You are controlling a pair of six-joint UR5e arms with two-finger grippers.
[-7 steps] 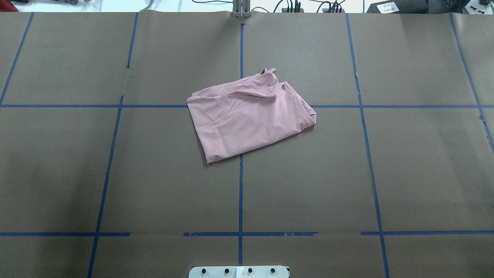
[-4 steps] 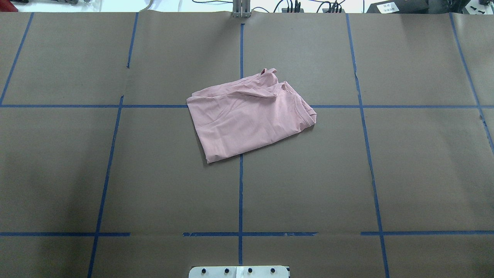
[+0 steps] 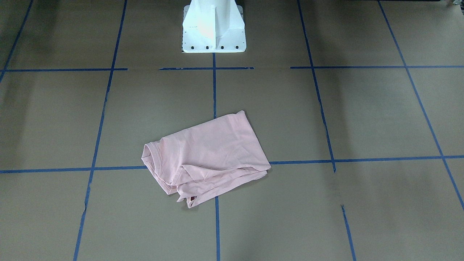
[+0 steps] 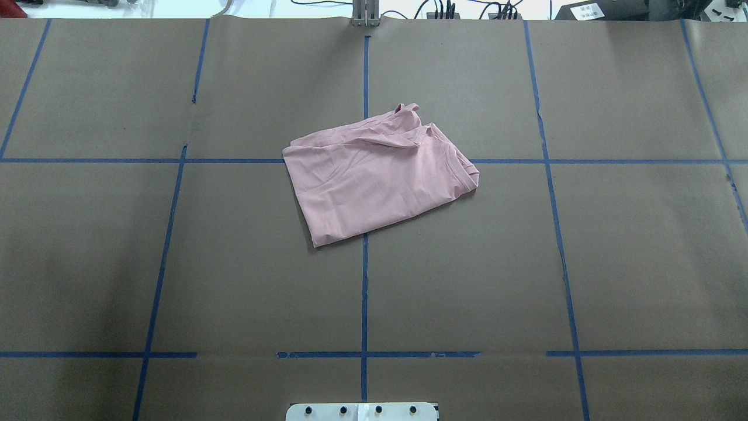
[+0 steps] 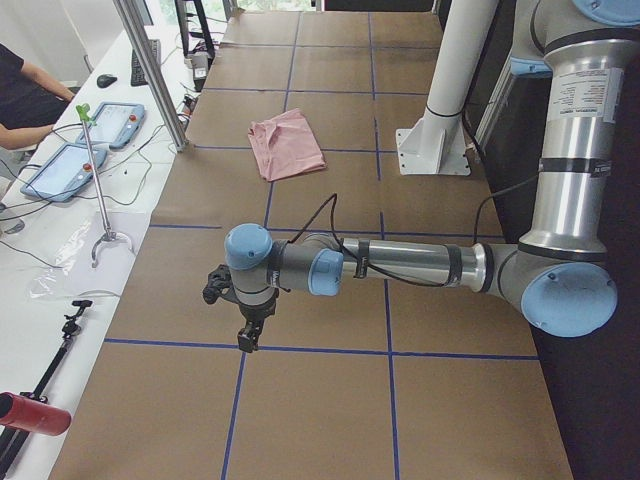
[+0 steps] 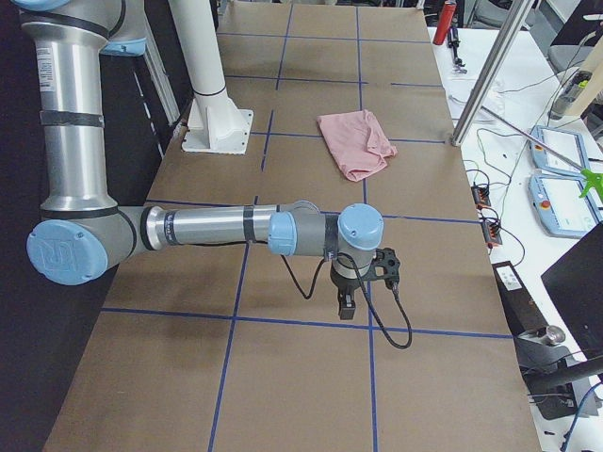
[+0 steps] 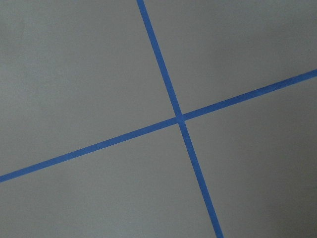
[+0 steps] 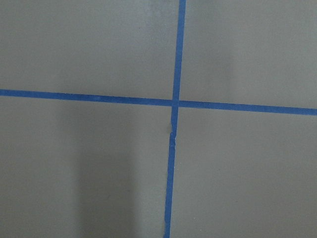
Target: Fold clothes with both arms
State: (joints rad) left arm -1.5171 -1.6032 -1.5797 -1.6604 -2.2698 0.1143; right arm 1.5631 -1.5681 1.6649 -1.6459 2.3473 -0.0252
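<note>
Front-facing: shirt (image 3: 204,157), centre-left, lying as a rough folded packet over a tape (image 3: 214,90) crossing. Layers ragged at lower edge. No arm in frame.

Overhead: shirt (image 4: 380,175) mid-frame. Bare paper (image 4: 613,263) on every side, ample room.

Left side: left gripper (image 5: 245,338), lower centre, well apart from shirt at top. Opening impossible to tell; nothing seen in it.

Right side: right gripper (image 6: 345,309), lower centre, likewise.

Wrists: tape crossings only.

Judged: folding finished or paused. Any tidying fold calls for long inward reaches.
</note>
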